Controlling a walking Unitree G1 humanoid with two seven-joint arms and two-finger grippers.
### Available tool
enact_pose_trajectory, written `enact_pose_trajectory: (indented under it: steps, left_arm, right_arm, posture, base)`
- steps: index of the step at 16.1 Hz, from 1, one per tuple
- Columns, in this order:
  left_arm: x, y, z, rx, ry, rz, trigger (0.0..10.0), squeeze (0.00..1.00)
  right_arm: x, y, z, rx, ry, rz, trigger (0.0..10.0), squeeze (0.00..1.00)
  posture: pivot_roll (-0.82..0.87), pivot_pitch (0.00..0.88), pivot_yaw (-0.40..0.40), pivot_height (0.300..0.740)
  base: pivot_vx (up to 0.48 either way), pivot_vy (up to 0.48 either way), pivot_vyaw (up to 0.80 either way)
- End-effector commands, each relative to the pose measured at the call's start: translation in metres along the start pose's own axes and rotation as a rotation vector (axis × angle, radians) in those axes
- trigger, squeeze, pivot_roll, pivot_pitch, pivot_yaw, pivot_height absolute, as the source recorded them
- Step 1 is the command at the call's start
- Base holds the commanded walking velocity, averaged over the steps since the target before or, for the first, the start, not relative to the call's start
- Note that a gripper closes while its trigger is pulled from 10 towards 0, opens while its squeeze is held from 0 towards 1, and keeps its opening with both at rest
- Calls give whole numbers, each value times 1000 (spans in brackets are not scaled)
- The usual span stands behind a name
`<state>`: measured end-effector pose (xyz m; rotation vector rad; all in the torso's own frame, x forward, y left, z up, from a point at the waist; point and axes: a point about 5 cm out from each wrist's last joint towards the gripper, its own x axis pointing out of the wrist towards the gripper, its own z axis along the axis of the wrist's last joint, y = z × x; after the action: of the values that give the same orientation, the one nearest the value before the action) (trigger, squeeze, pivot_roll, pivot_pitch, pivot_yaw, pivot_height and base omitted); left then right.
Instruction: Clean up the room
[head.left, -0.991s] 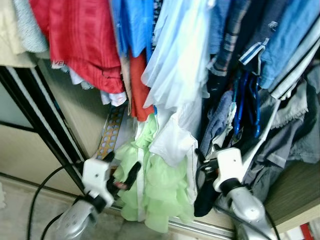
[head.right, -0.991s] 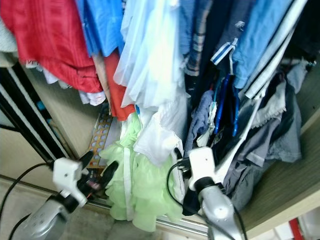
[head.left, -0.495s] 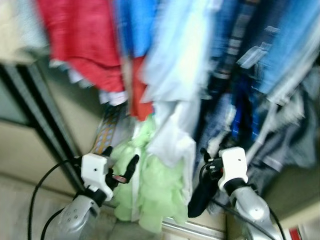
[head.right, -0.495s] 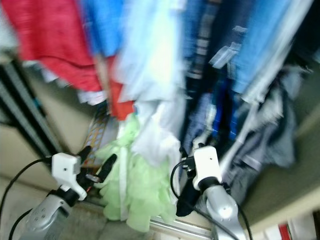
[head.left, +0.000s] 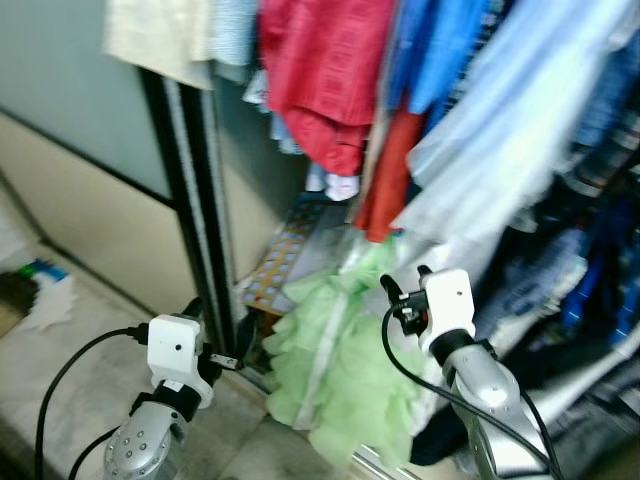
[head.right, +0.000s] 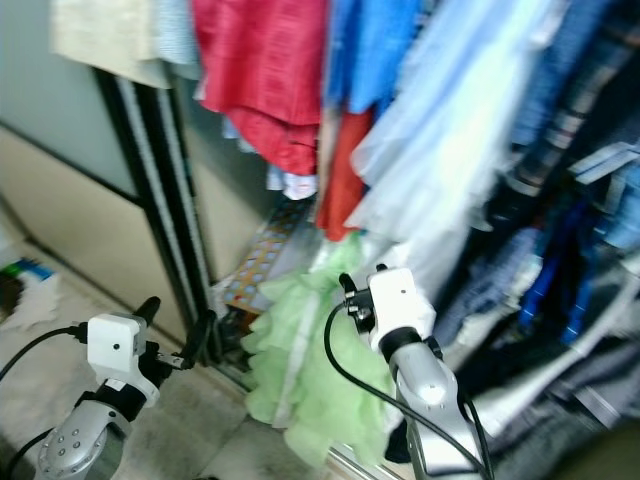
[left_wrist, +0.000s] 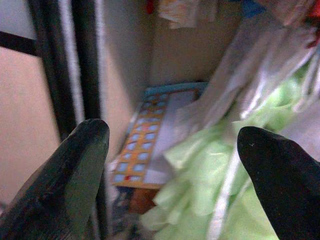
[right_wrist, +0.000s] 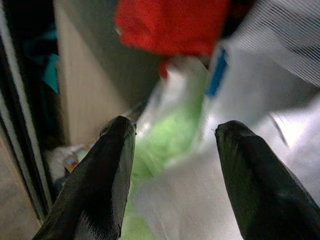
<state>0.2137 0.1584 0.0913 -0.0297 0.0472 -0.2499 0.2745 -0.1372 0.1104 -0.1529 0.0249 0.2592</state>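
Observation:
An open wardrobe holds hanging clothes: a red garment (head.left: 330, 70), a blue shirt (head.left: 435, 50), a pale blue dress (head.left: 500, 150) and a frilly light green garment (head.left: 335, 370) reaching down to the floor track. My left gripper (head.left: 220, 328) is open, low beside the black sliding door frame (head.left: 195, 200), just left of the green garment (left_wrist: 210, 170). Higher up, my right gripper (head.left: 403, 283) is open at the green garment's top edge, its fingers (right_wrist: 100, 185) pointing at green and white cloth below an orange-red garment (right_wrist: 170, 25). Neither holds anything.
A patterned board (head.left: 285, 255) leans inside the wardrobe behind the green garment. Dark blue and grey clothes (head.left: 590, 290) crowd the right side. At the far left a small white and blue pile (head.left: 40, 290) lies on the beige floor (head.left: 90, 350).
The camera has swung left, so the wardrobe sits further right and the door frame and floor show. Both grippers stay open; the right one now sits higher against the green garment.

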Motion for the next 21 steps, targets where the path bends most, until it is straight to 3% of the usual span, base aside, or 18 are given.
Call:
enact_pose_trajectory:
  steps: [1,3,4,9,13,17,21]
  left_arm:
    - [1,-1,3,19,-2,12,10000,0]
    - [-1,7,1,72,20,84,10000,0]
    - [-1,9,1,87,19,70,10000,0]
    - [0,14,2,87,21,78,10000,0]
    - [-2,15,1,88,25,85,10000,0]
    - [-4,25,2,99,36,116,10000,0]
    - [1,24,4,112,29,99,10000,0]
  right_arm:
    - [2,-5,0,-9,11,-4,10000,0]
    - [5,-10,1,-19,7,-21,10000,0]
    - [6,-11,1,-17,6,-27,10000,0]
    - [15,-10,5,-4,-9,-40,10000,0]
    - [16,-12,4,4,-10,-50,10000,0]
    - [17,-12,4,9,-9,-53,10000,0]
    - [15,-14,0,59,-11,-95,10000,0]
  posture:
    - [-21,57,-101,740]
    - [-19,55,-99,740]
    - [-13,55,-94,740]
    - [3,60,-95,740]
    - [8,62,-96,740]
    - [8,60,-93,740]
    - [20,49,-71,740]
  base:
    - [0,0,800]
    - [0,0,800]
    - [0,0,800]
    - [0,0,800]
    - [0,0,800]
    - [0,0,800]
    - [0,0,561]
